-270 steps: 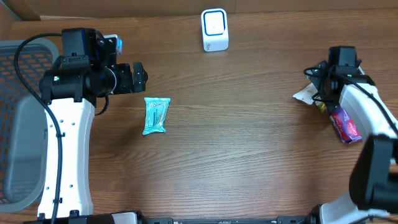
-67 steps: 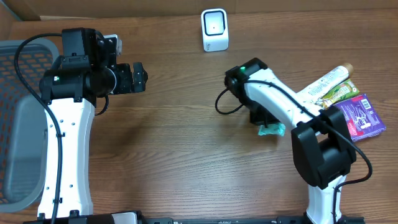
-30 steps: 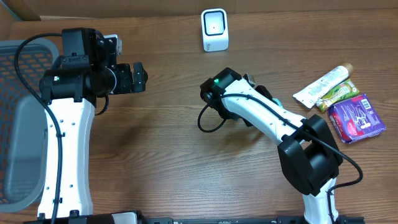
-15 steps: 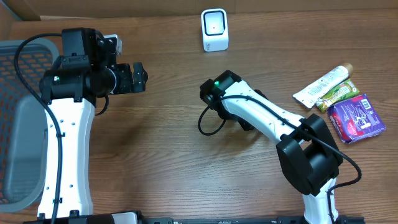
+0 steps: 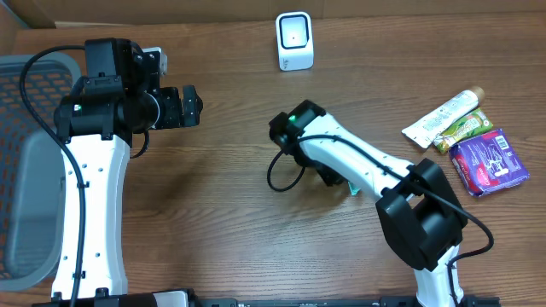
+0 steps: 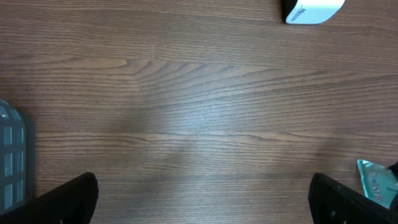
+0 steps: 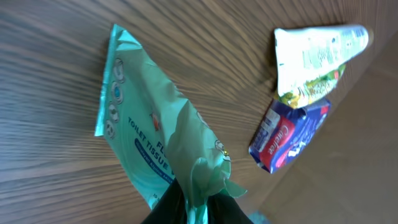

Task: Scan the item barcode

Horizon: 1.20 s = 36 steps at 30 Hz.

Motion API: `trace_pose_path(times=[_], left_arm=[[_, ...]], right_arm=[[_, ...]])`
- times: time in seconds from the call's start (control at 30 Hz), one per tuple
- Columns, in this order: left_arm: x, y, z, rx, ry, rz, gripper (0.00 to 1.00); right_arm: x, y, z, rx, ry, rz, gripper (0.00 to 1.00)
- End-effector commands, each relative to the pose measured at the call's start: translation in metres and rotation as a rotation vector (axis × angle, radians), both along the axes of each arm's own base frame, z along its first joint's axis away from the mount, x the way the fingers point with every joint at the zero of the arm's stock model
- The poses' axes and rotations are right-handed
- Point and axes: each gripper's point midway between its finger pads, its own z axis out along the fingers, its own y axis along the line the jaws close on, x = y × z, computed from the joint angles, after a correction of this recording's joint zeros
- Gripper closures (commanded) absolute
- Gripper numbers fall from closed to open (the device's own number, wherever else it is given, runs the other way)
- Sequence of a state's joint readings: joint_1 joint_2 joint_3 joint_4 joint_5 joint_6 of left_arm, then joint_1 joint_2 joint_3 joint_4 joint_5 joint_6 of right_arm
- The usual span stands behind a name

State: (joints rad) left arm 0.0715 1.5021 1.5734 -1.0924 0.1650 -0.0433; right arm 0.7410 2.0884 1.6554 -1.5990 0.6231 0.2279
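The item is a teal tissue pack (image 7: pixel 155 130). My right gripper (image 7: pixel 199 208) is shut on a crumpled end of it, and the pack hangs tilted just over the wood. From overhead only a teal corner (image 5: pixel 352 189) shows beside the right gripper (image 5: pixel 337 181), under the arm, mid-table. The white scanner (image 5: pixel 294 40) stands at the table's back edge, well apart from the pack. My left gripper (image 5: pixel 189 106) hovers at the left, open and holding nothing; in its own view, the left gripper (image 6: pixel 202 202) sees bare wood, the scanner's base (image 6: pixel 311 9) and the pack's edge (image 6: pixel 375 180).
A white tube (image 5: pixel 444 115), a green packet (image 5: pixel 465 128) and a purple packet (image 5: pixel 486 162) lie at the right edge. In the right wrist view, the tube (image 7: pixel 317 53) and the purple packet (image 7: pixel 289 134) lie beyond the pack. A grey basket (image 5: pixel 26 170) sits at the far left.
The right wrist has swung from behind the arm toward the table's front, taking the pack with it; a teal corner now shows. The left arm has not moved.
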Motion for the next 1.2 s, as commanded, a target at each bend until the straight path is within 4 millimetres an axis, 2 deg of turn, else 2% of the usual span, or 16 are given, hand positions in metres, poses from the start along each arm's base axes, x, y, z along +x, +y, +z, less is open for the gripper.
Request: trace_pose_path(times=[0.0, 0.1, 0.17, 0.23, 0.37, 0.53, 0.6, 0.7, 0.83, 0.93, 1.0, 1.07, 1.17], left_arm=[[0.003, -0.004, 0.005, 0.007, -0.017, -0.031, 0.0], [0.003, -0.004, 0.005, 0.007, -0.017, -0.031, 0.01], [0.003, -0.004, 0.006, 0.007, -0.018, -0.032, 0.0], [0.003, -0.004, 0.005, 0.007, -0.017, -0.031, 0.01], [0.003, -0.004, 0.005, 0.007, -0.017, -0.031, 0.0], [0.003, -0.004, 0.006, 0.007, -0.017, -0.032, 0.0], [0.003, -0.004, 0.005, 0.007, -0.017, -0.031, 0.0], [0.003, -0.004, 0.005, 0.007, -0.017, -0.031, 0.0], [0.003, -0.004, 0.005, 0.007, -0.017, -0.031, 0.0], [0.003, -0.004, 0.006, 0.007, -0.017, -0.032, 0.0], [0.003, -0.004, 0.005, 0.007, -0.017, -0.031, 0.01], [0.003, -0.004, 0.005, 0.007, -0.017, -0.031, 0.01], [0.003, -0.004, 0.005, 0.007, -0.017, -0.031, 0.0]], right_arm=[[-0.01, 0.019, -0.004, 0.017, 0.008, 0.05, 0.88], [-0.013, 0.034, -0.007, 0.039, -0.009, 0.086, 0.88], [-0.016, 0.047, -0.01, 0.07, -0.017, 0.109, 0.85], [-0.021, 0.062, -0.014, 0.109, -0.018, 0.127, 0.67], [-0.028, 0.083, -0.019, 0.157, -0.031, 0.168, 0.51], [-0.029, 0.088, -0.019, 0.157, -0.021, 0.2, 0.41], [-0.027, 0.092, -0.021, 0.177, -0.04, 0.193, 0.28], [-0.027, 0.106, -0.028, 0.256, -0.034, 0.176, 0.2], [-0.04, 0.139, -0.042, 0.447, 0.045, 0.129, 0.2], [-0.043, 0.166, -0.047, 0.608, -0.003, -0.063, 0.19], [-0.039, 0.167, -0.047, 0.64, -0.122, -0.28, 0.22], [-0.036, 0.16, -0.046, 0.628, -0.216, -0.432, 0.23], [-0.035, 0.147, -0.044, 0.585, -0.28, -0.518, 0.23]])
